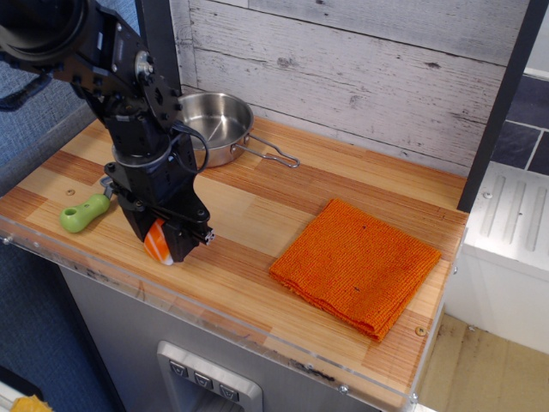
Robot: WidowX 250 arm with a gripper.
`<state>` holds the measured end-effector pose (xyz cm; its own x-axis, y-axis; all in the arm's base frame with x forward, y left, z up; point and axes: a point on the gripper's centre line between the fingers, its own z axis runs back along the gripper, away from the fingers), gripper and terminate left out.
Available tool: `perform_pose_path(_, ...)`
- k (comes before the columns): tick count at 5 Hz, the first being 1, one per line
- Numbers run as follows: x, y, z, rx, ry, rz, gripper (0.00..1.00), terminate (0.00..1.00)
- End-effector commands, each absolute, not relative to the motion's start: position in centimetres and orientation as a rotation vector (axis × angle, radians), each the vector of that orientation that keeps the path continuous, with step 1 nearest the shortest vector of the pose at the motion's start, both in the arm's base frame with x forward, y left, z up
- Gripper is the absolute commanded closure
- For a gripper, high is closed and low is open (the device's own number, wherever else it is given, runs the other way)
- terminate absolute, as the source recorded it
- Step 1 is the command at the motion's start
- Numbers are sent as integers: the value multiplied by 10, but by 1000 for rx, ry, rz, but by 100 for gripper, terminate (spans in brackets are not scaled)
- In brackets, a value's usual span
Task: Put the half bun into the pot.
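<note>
The half bun (157, 243), orange with thin white stripes, sits near the front edge of the wooden counter, between the two black fingers of my gripper (163, 242). The fingers stand close on either side of it and appear shut on it; it looks low, at or just above the wood. The pot (219, 127), a shiny round steel pan with a wire loop handle (273, 154), stands at the back of the counter against the plank wall, behind and slightly right of my gripper. My arm hides part of the pot's left rim.
A green-handled spatula (83, 213) lies left of my gripper, its head hidden by the arm. A folded orange cloth (356, 264) lies on the right half of the counter (249, 206). A black post stands at the back left and another at the right edge.
</note>
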<state>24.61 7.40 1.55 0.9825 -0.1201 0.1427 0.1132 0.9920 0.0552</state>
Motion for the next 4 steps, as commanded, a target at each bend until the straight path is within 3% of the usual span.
perform_pose_path(1, 252, 83, 32, 12, -136, -158, 100, 0)
perform_pose_path(3, 275, 98, 61, 34, -170, -115, 100, 0)
perform_pose_path(4, 293, 105, 74, -2, -218, -89, 100, 0)
